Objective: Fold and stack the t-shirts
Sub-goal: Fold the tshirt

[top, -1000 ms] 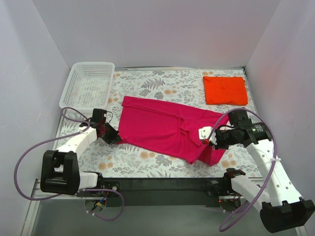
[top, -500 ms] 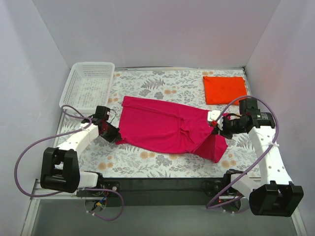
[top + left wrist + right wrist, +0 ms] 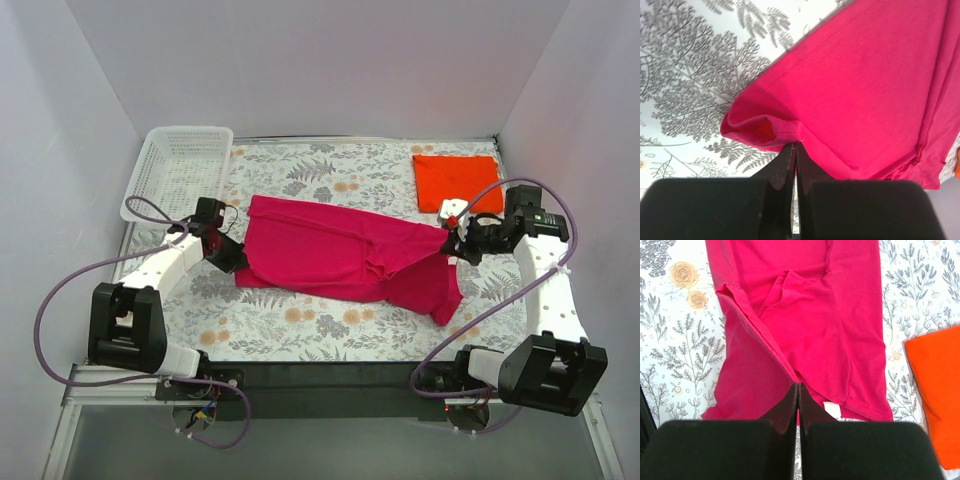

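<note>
The left hand [image 3: 233,262] was shut on a hemmed corner of the magenta-pink shirt [image 3: 330,262] and the right hand [image 3: 449,242] was pinched shut on its opposite end, so the shirt's long axis ran left to right across the table [image 3: 300,325] between them. The folded orange-red shirt [image 3: 458,183] lay near the right hand, toward the far right corner; that arm looked the nearer one for stacking.
</note>
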You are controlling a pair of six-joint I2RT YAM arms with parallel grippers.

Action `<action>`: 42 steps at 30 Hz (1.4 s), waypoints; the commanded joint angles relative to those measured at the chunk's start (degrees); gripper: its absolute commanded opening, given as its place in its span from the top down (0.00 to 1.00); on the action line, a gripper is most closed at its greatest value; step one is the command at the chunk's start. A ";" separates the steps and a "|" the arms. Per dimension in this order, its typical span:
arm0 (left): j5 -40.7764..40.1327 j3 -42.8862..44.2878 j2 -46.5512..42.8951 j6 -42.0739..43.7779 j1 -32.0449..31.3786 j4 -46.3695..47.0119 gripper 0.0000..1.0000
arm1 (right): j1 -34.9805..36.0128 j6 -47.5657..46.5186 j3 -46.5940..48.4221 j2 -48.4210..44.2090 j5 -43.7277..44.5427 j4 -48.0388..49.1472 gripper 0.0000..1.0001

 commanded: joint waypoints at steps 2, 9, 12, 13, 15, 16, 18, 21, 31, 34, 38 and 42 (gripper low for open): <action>-0.17 3.88 1.80 1.54 -0.08 0.83 1.00 | -2.01 3.92 2.36 1.97 -2.98 4.60 0.99; 0.53 6.77 6.98 4.52 -0.08 3.20 1.00 | -5.17 8.23 2.45 4.87 -1.92 9.70 0.99; 0.62 9.06 10.05 7.60 -0.17 3.82 1.00 | -6.23 8.93 2.28 5.92 -1.75 10.75 0.99; 0.62 9.67 10.76 9.87 -0.17 4.17 1.00 | -6.41 9.11 2.01 6.10 -1.75 11.10 0.99; -0.34 11.43 12.87 11.99 -0.52 4.52 1.00 | -6.84 9.46 1.84 6.71 -1.92 11.63 0.99; -0.69 12.05 13.48 12.96 -0.61 4.52 1.00 | -6.93 9.55 1.75 6.80 -1.92 11.81 0.99; -1.31 13.37 14.98 15.51 -1.13 4.61 1.00 | -7.20 10.34 1.57 7.24 -1.92 12.42 0.99; -4.37 14.16 15.42 18.06 -2.36 5.05 1.00 | -7.46 10.87 1.49 7.77 -2.01 13.04 0.99; -9.49 15.21 14.19 25.88 -4.92 7.86 1.00 | -7.55 11.13 0.70 8.39 -2.80 13.31 0.99; -8.96 15.04 13.14 27.20 -5.27 8.65 1.00 | -7.55 9.82 -0.18 6.81 -4.38 12.78 0.99; -8.17 12.76 10.25 28.78 -5.36 10.50 1.00 | -7.55 8.85 -0.63 2.59 -5.79 12.34 0.99; -7.82 12.58 9.97 29.75 -5.36 11.03 1.00 | -7.55 10.34 1.04 1.79 -4.47 12.69 0.99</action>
